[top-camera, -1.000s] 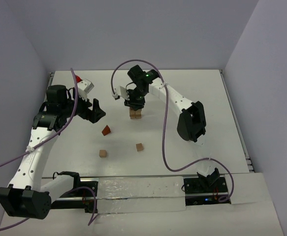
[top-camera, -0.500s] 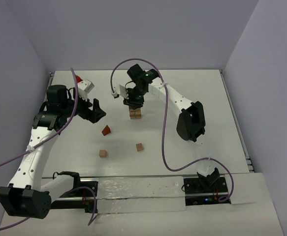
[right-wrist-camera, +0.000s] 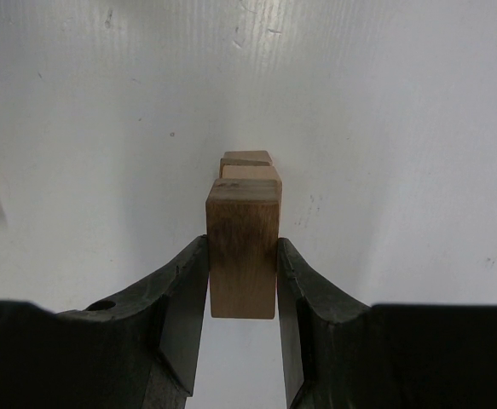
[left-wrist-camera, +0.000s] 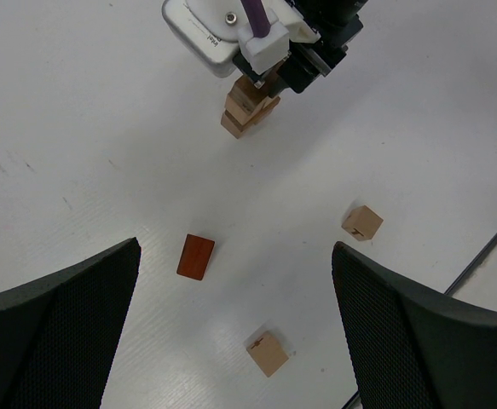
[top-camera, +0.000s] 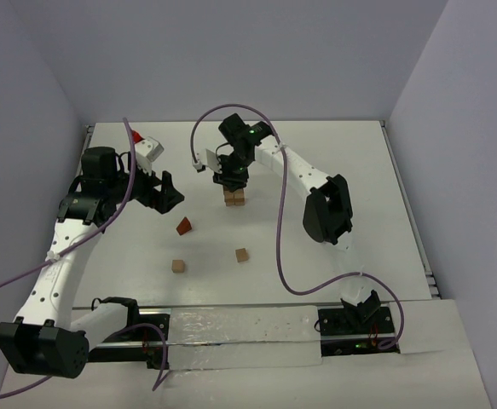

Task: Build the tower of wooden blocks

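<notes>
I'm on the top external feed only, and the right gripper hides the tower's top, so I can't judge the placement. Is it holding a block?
Observer: Yes. The right wrist view shows the right gripper shut on a tan block, pinched on two opposite sides.
Operator: Lined up with the tower?
Observer: Roughly; the tower shows directly beyond that block. Contact I cannot tell.
Operator: Is the tower tidy?
Observer: From the left wrist view, its blocks look slightly twisted against one another.
</notes>
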